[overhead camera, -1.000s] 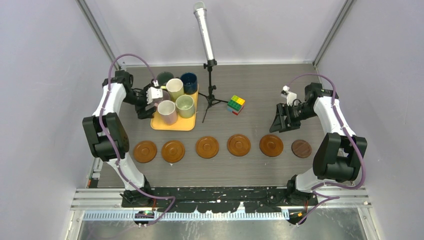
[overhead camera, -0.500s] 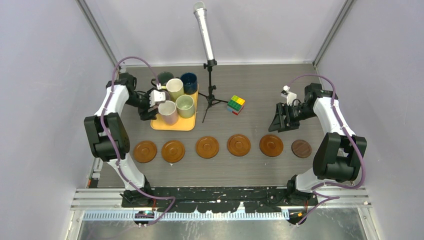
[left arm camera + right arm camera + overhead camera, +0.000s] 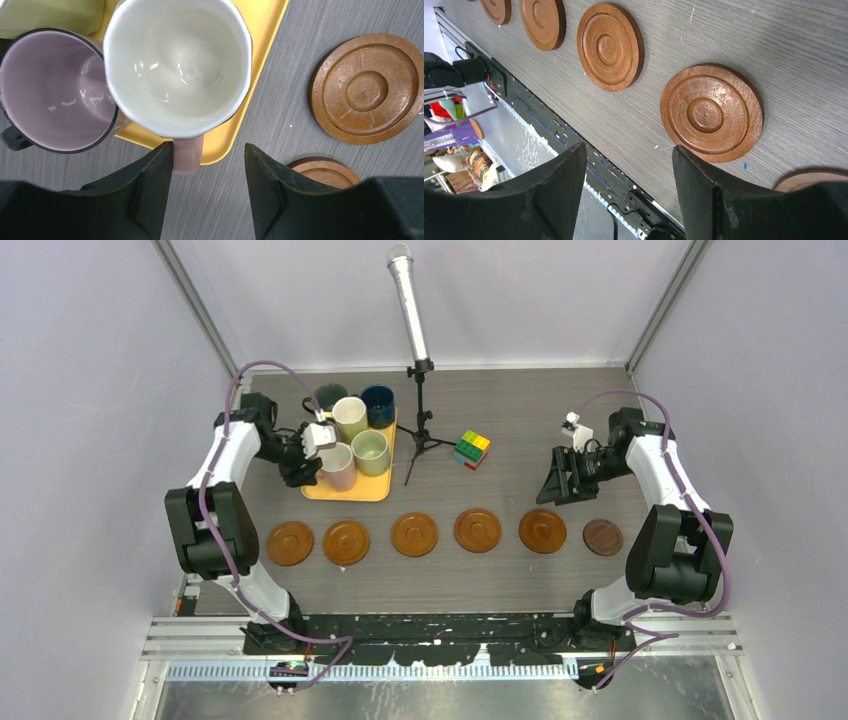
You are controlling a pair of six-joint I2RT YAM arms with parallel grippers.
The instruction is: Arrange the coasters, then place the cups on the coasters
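Six brown coasters lie in a row across the table, from the leftmost coaster to the small dark coaster. The cups stand on the yellow tray: pink cup, pale green cup, cream-yellow cup, navy cup, dark green cup. The mauve cup shows in the left wrist view. My left gripper is open astride the pink cup's handle; one finger touches it, the other stands apart. My right gripper hangs open and empty above the right coasters.
A multicoloured cube sits right of a microphone stand, whose tripod legs spread just beside the tray. The handle of the pink cup overhangs the tray's left edge. A black rail runs along the table's near edge.
My left gripper has shifted a little toward the pink cup and its jaws have narrowed around the handle. The right arm has not moved.
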